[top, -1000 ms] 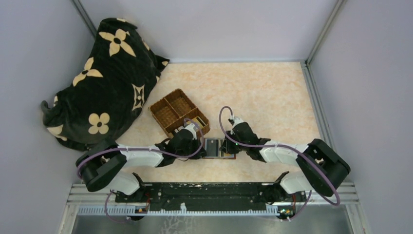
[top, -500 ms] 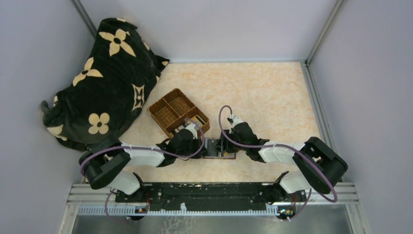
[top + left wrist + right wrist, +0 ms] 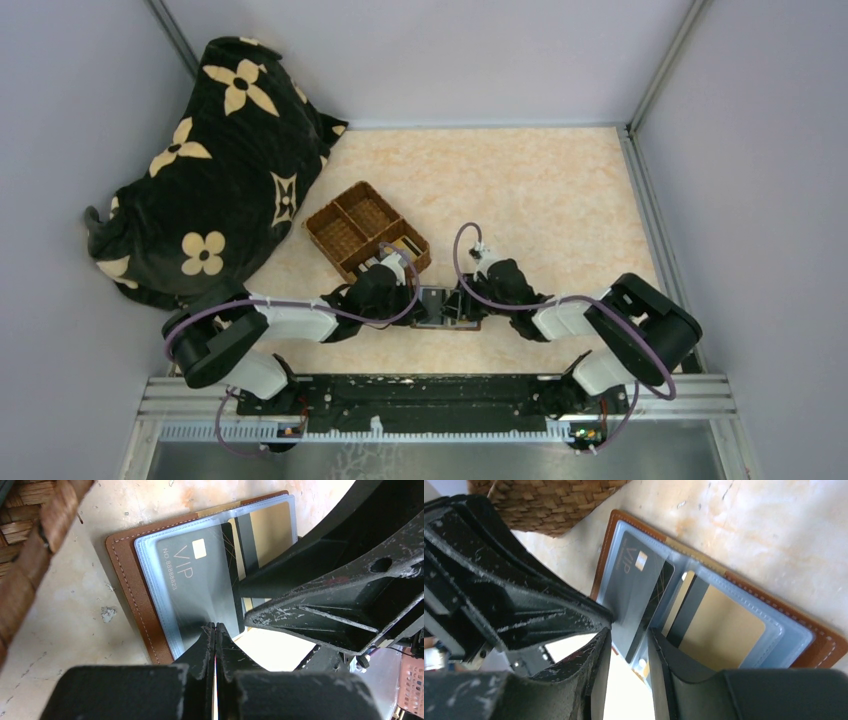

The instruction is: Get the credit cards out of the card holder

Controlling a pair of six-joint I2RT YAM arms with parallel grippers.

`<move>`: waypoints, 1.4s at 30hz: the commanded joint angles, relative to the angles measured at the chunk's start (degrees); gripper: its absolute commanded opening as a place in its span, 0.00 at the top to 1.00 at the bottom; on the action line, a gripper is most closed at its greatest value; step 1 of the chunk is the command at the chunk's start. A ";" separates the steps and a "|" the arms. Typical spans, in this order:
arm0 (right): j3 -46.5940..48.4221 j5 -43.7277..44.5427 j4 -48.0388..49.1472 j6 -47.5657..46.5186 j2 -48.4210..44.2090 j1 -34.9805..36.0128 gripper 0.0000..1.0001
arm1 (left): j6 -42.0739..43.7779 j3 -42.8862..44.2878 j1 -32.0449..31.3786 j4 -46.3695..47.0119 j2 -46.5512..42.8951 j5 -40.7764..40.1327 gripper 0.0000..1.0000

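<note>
The reddish-brown card holder (image 3: 446, 306) lies open on the table between my two grippers. In the left wrist view its brown edge (image 3: 131, 587) frames clear blue sleeves that hold a grey VIP card (image 3: 200, 580) and a gold-tan card (image 3: 267, 535). My left gripper (image 3: 215, 629) is shut, its tips at the near edge of the grey card. My right gripper (image 3: 629, 647) is open, and its jaws straddle a corner of the grey card (image 3: 634, 590). The gold-tan card (image 3: 724, 630) sits in its sleeve beside the right finger.
A woven three-compartment basket (image 3: 352, 225) stands just behind the left gripper, with something light in its near compartment. Its wall shows in both wrist views (image 3: 35, 540) (image 3: 549, 500). A black flower-patterned cloth (image 3: 210, 160) fills the far left.
My right gripper has moved a little left and nearer, closing in on the holder. The holder has shifted slightly left. The left gripper has hardly moved.
</note>
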 commanded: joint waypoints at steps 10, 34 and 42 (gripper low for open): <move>-5.57 -12.65 25.34 11.75 4.73 -1.69 0.68 | -1.08 -1.78 0.38 -2.00 1.48 1.17 1.00; 3.59 7.65 -19.84 -3.06 -15.43 -2.35 0.69 | -2.48 -1.42 -4.44 2.54 0.38 0.49 0.92; 0.95 12.28 -26.37 -3.69 -19.56 -2.43 0.91 | 0.47 4.80 -4.72 -0.78 -0.93 -0.20 0.56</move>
